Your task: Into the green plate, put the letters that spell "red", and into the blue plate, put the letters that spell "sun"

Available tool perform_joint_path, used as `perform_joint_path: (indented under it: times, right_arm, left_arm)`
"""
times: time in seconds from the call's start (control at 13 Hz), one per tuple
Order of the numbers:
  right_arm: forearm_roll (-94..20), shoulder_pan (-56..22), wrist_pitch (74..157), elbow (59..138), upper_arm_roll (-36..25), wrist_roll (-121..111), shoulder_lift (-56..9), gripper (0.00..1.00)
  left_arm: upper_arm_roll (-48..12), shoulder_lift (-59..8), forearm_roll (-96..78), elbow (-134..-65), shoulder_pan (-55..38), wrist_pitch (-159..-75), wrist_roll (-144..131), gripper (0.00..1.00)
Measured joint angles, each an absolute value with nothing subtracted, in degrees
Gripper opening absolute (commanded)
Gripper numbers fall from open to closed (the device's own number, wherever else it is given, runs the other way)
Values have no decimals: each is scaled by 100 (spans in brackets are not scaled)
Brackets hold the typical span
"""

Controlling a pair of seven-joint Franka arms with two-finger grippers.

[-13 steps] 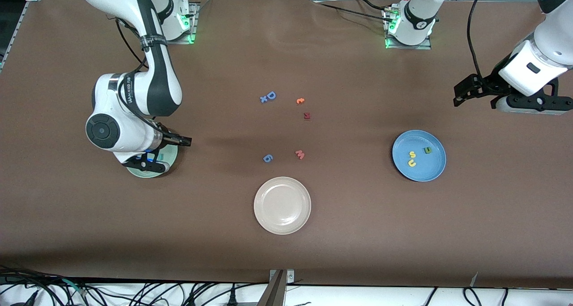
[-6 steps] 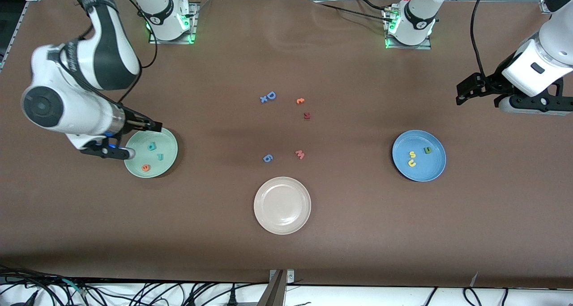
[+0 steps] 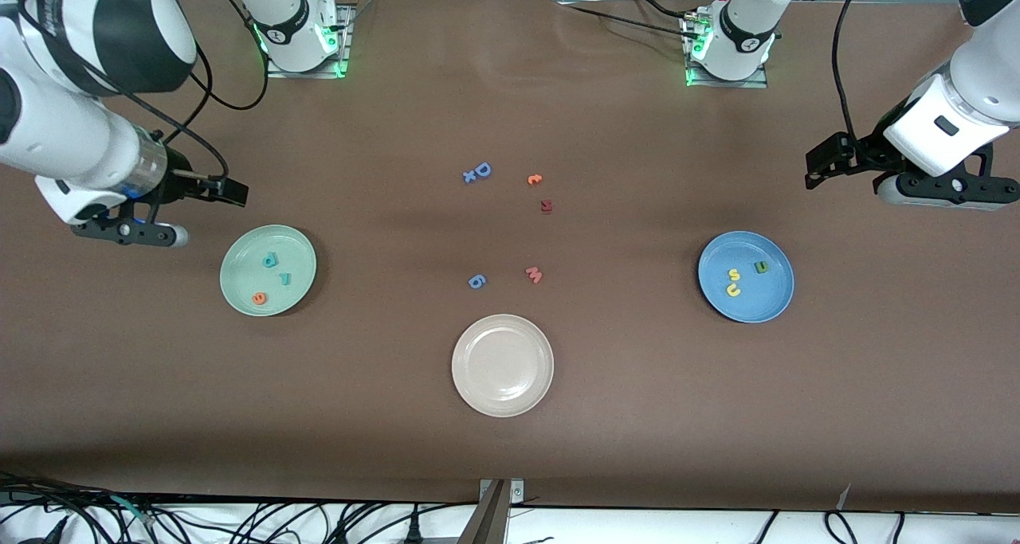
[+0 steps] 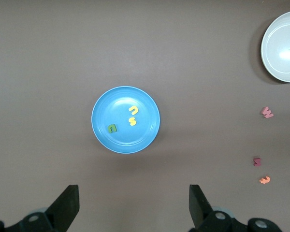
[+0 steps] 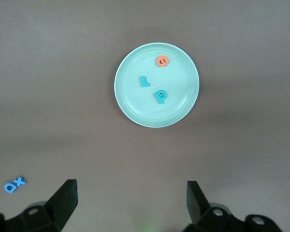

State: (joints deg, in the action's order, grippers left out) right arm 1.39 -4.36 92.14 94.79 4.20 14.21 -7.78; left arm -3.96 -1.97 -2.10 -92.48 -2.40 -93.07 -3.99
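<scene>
Black fingers of the right gripper stand spread and hold nothing; it hangs at the middle left of the front view, over bare table just above the green plate. On that plate lie the teal "d", the teal "r" and the orange "e", all apart from each other.

At the middle right edge of that view the left gripper is also spread and empty, up and to the right of the blue plate. This plate carries the yellow "s", the yellow "u" and the green "n".

I judge both words are complete, so no letter seems left for either hand. The cream plate at lower centre holds nothing, and the stray letters in the middle do not belong to the task.
</scene>
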Motion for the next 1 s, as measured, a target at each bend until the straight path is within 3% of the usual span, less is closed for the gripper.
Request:
perform_joint_path:
  times: [0.54,1.0]
  right_arm:
    - [150,-235,8892,9480,549,1237,-126,100]
    - [46,-142,8812,9479,319,985,-78,100]
  left_arm:
    - [-378,-202,-207,-9240,-223,-9304,-399,100]
    - [-376,-203,-206,-9239,-219,-9304,-399,100]
